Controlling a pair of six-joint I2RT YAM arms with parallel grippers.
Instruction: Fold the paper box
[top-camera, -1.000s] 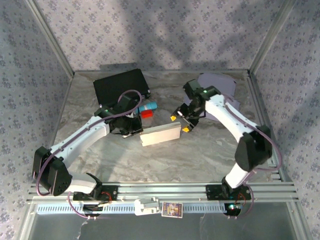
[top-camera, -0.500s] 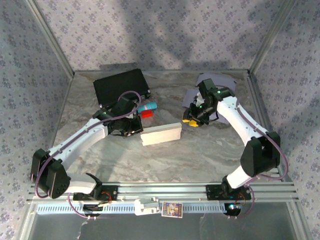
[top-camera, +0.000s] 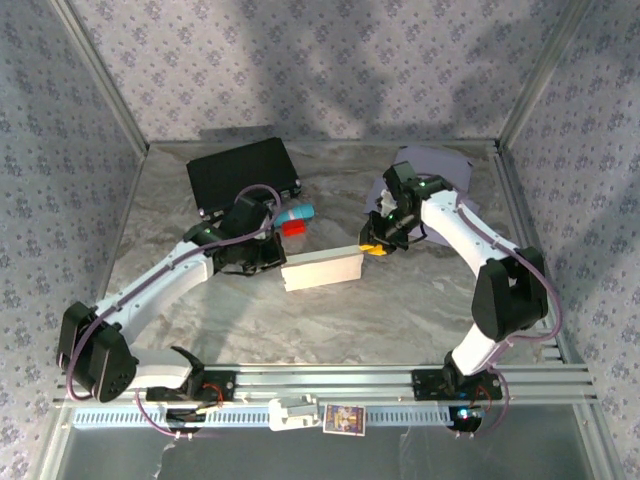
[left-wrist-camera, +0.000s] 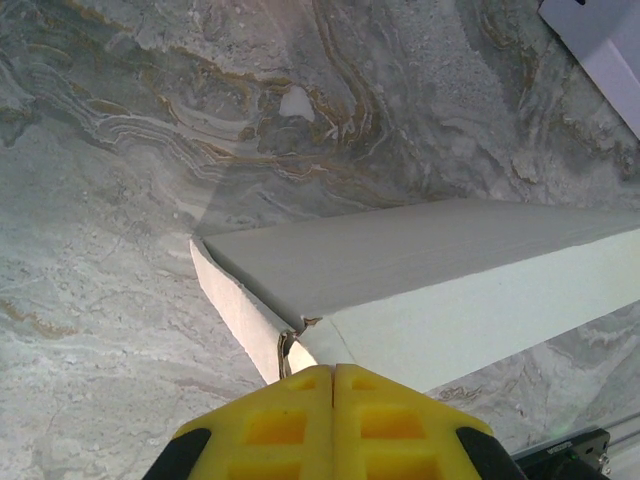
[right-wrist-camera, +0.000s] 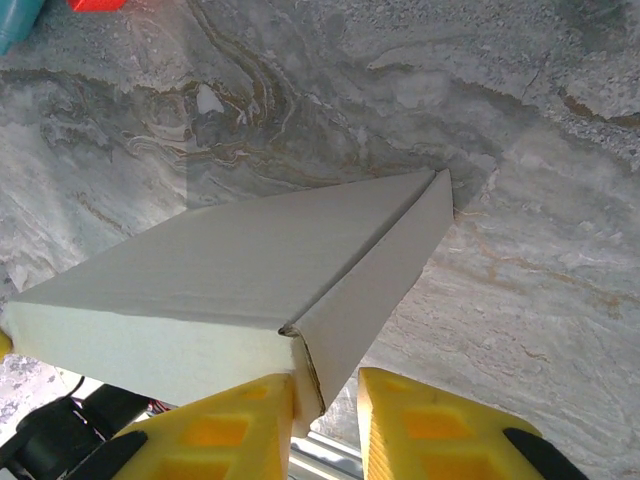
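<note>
Left fingers (left-wrist-camera: 275, 428) clenched shut at the paper box (left-wrist-camera: 400, 255) corner; right fingers (right-wrist-camera: 430, 425) slightly parted, straddling its opposite end wall.

Paper box (top-camera: 321, 269) matt off-white card; table (top-camera: 350, 320) smooth grey marble-look.

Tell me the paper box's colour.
The paper box is off-white, clearest in the right wrist view.

the white paper box (top-camera: 322, 270) lies on the marble table (top-camera: 300, 335) between the left hand (top-camera: 270, 257) and right hand (top-camera: 373, 245).
</note>
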